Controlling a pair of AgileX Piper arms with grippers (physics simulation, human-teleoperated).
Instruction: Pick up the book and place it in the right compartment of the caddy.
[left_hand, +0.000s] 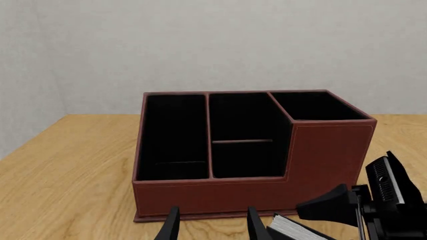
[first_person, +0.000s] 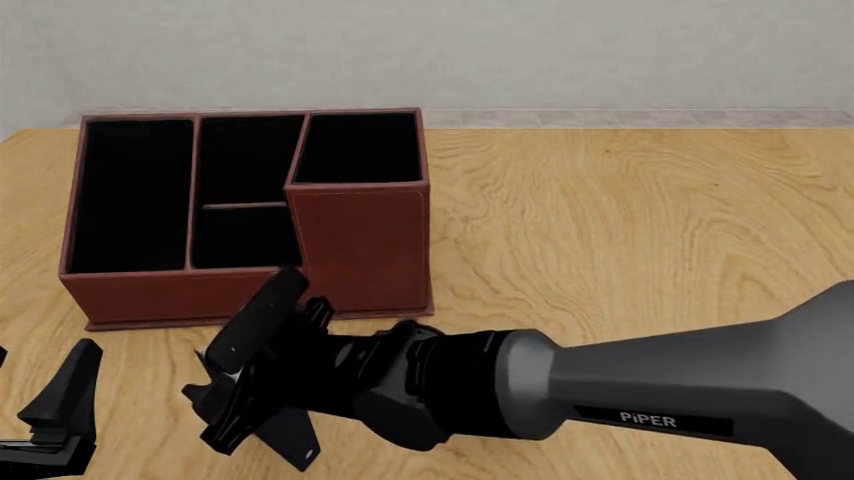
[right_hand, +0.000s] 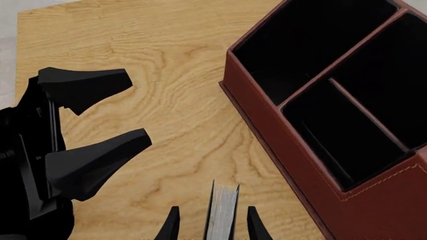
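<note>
The right claw (right_hand: 208, 222) has its two fingers set close on either side of one book (right_hand: 221, 210), page edges up between them; whether they press it yet I cannot tell. The book stands on edge near the front of the bench (first_person: 641, 230), just before the one caddy (first_person: 134, 290), its long axis running toward the box. The right compartment (first_person: 358, 148) lies just beyond and above. The left claw (first_person: 60, 405) waits parted and empty, near left. Two arms, four compartments.
</note>
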